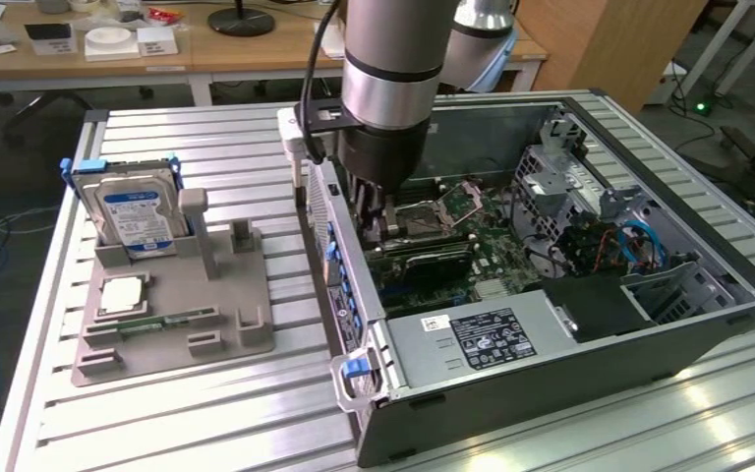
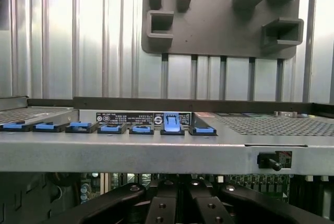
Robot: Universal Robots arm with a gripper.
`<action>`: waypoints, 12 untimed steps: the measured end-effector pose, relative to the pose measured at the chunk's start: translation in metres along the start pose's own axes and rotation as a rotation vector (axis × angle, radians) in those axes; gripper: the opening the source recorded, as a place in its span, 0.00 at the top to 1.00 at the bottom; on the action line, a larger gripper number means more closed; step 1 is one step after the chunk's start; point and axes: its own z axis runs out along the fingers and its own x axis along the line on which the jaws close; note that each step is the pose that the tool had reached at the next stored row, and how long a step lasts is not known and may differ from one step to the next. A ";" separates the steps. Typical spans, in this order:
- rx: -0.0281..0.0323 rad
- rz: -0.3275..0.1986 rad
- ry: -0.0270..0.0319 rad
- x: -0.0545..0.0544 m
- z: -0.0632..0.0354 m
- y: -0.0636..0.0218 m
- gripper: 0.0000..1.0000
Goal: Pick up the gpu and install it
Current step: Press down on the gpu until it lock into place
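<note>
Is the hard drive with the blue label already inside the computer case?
No, the hard drive stands upright in the grey holder on the table, outside the computer case.

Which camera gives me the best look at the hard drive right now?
The exterior view: the hard drive stands upright in the grey holder, blue label facing the camera, unobstructed. The wrist view catches part of that holder beyond the computer case, with no label visible.

Case wall (image 1: 338, 265) beside fingers (image 2: 180, 211)

A robotics lab: slatted aluminium workbench (image 1: 154, 413), open computer case (image 1: 588, 324), cluttered wooden desks (image 1: 220, 54) behind
</note>
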 end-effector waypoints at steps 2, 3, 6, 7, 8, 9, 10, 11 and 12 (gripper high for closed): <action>-0.0008 0.000 0.0000 0.000 0.0000 -0.0003 0.89; -0.0009 -0.001 0.0001 -0.001 0.0000 -0.0003 0.89; -0.0008 -0.001 0.0000 -0.003 0.0001 -0.0004 0.89; -0.0009 -0.002 0.0000 -0.003 0.0001 -0.0004 0.89; -0.0009 -0.002 0.0000 -0.004 0.0001 -0.0004 0.89; -0.0009 -0.002 0.0000 -0.004 0.0001 -0.0004 0.89; -0.0013 -0.002 0.0001 -0.004 0.0002 -0.0004 0.89; -0.0019 -0.002 0.0001 -0.004 0.0004 -0.0004 0.89; -0.0027 -0.002 0.0001 -0.003 0.0005 -0.0003 0.89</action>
